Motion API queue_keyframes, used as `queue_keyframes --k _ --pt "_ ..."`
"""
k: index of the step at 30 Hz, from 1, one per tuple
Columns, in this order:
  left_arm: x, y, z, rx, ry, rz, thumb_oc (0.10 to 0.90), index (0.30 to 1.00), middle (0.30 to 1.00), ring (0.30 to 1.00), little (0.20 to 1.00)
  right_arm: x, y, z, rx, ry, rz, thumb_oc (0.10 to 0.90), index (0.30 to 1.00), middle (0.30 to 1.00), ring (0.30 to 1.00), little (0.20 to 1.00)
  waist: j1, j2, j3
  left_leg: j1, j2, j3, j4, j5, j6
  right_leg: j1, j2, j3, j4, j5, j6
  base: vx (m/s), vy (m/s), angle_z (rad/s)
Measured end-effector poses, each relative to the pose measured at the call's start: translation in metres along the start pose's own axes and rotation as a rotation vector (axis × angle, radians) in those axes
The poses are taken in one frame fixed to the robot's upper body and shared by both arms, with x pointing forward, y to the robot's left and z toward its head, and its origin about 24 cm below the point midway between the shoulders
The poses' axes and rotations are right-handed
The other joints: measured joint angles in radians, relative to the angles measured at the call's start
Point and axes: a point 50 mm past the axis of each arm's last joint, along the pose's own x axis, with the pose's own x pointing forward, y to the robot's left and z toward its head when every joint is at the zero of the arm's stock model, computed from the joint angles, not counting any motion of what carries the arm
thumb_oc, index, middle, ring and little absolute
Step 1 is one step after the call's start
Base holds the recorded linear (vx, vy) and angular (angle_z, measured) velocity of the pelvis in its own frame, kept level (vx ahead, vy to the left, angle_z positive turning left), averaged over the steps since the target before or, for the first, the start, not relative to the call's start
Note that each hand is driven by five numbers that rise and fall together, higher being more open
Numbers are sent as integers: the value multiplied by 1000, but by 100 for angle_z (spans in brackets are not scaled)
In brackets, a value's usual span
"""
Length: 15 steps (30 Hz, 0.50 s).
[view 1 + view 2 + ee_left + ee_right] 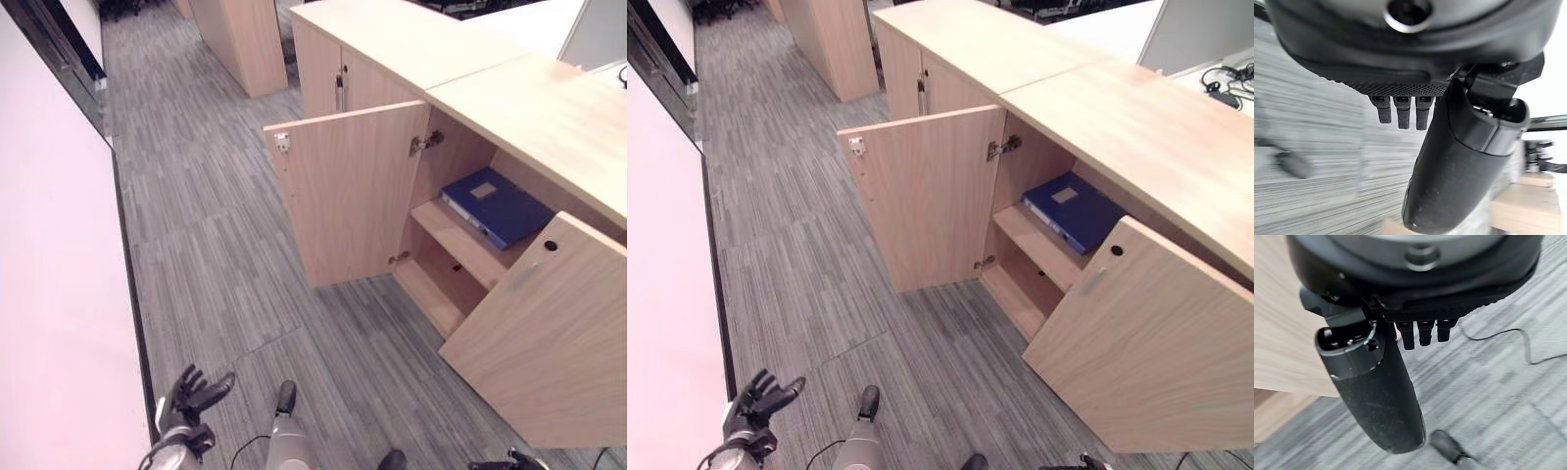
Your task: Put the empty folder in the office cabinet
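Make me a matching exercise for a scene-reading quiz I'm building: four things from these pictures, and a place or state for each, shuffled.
Things:
1. blue folder
2. left cabinet door
3. left hand
4. carpet

Places or states:
A. grey, striped, covers the floor
B. swung wide open
C. lies flat on the cabinet's upper shelf
D. open, holding nothing, well above the floor

Pairs: 1-C, 2-B, 3-D, 4-A

The right door (549, 333) hides part of the blue folder (495, 208).

- blue folder (495, 206) lying flat on the cabinet's (509, 108) upper shelf, white label facing up
- cabinet is light wood, both doors wide open
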Motion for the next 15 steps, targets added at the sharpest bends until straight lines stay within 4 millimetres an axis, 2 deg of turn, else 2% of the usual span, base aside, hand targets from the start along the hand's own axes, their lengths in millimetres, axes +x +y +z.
queue_keyframes --k 2,3,4,5,6,7,8,9,10,11,12,13,14,15 --pt "-2 9 3 4 -16 42 800 900 900 900 900 -1 -10 -22 -11 63 -18 800 900 900 900 900 -16 32 -13 75 -63 -21 2 -22 40 -17 -26 21 22 23 31 273 639 -29" --pt "2 8 10 18 -24 35 800 900 900 900 900 -2 -9 -27 18 76 -16 800 900 900 900 900 -15 20 -7 70 -98 -20 20 -11 38 -34 -64 45 45 32 47 273 730 -32" --pt "5 12 19 59 -41 36 800 900 900 900 900 -3 -9 -33 57 97 -12 800 900 900 900 900 -13 -10 -8 55 -161 -2 59 -44 89 -73 -123 81 76 43 66 116 505 -48" --pt "6 17 24 86 -53 46 800 900 900 900 900 -3 -9 -32 65 97 -9 800 900 900 900 900 -8 -21 -9 54 -184 2 64 -56 112 -97 -154 109 87 51 77 105 526 -75" --pt "8 27 36 101 -91 77 800 900 900 900 900 -2 -8 -31 60 93 1 800 900 900 900 900 -15 -30 -11 57 -216 50 71 -64 135 -109 -199 114 87 58 55 117 533 -88" --pt "10 37 54 110 -146 116 800 900 900 900 900 -2 -4 -27 57 77 19 800 900 900 900 900 -14 -39 -16 45 -249 94 91 -84 183 -113 -254 107 77 75 32 134 521 -77" --pt "11 39 64 124 -179 123 800 900 900 900 900 -2 -2 -27 53 76 27 800 900 900 900 900 -15 -39 -19 48 -270 118 97 -92 196 -111 -273 97 84 79 26 97 333 -48" --pt "12 41 77 134 -221 134 800 900 900 900 900 -3 1 -30 50 85 39 800 900 900 900 900 -21 -45 -20 43 -288 125 113 -104 211 -105 -292 100 84 122 5 233 496 -27" --pt "11 41 113 187 -358 127 800 900 900 900 900 -3 7 -24 67 62 55 800 900 900 900 900 -38 -8 -36 48 -304 143 103 -123 245 -100 -330 97 162 164 13 238 424 -16" --pt "11 35 122 197 -399 110 800 900 900 900 900 -3 3 -26 65 67 44 800 900 900 900 900 -43 -1 -47 56 -312 141 98 -125 256 -102 -328 102 198 166 33 239 412 -14" --pt "10 34 129 212 -422 101 800 900 900 900 900 -3 1 -28 60 70 43 800 900 900 900 900 -46 -1 -48 67 -326 143 89 -125 260 -93 -322 126 219 200 37 75 164 -10" --pt "11 37 145 282 -459 109 800 900 900 900 900 -4 6 -25 24 31 72 800 900 900 900 900 -67 3 -54 130 -321 126 13 -92 285 -109 -269 243 294 40 93 63 108 -14" --pt "11 37 149 290 -470 111 800 900 900 900 900 -4 10 -20 20 12 92 800 900 900 900 900 -77 2 -56 151 -321 126 -9 -88 286 -110 -240 249 290 7 94 90 127 -18" --pt "13 32 155 283 -489 102 800 900 900 900 900 -4 16 -13 4 -11 121 800 900 900 900 900 -95 2 -54 157 -318 132 -7 -87 304 -146 -173 289 279 -44 93 114 38 -12"
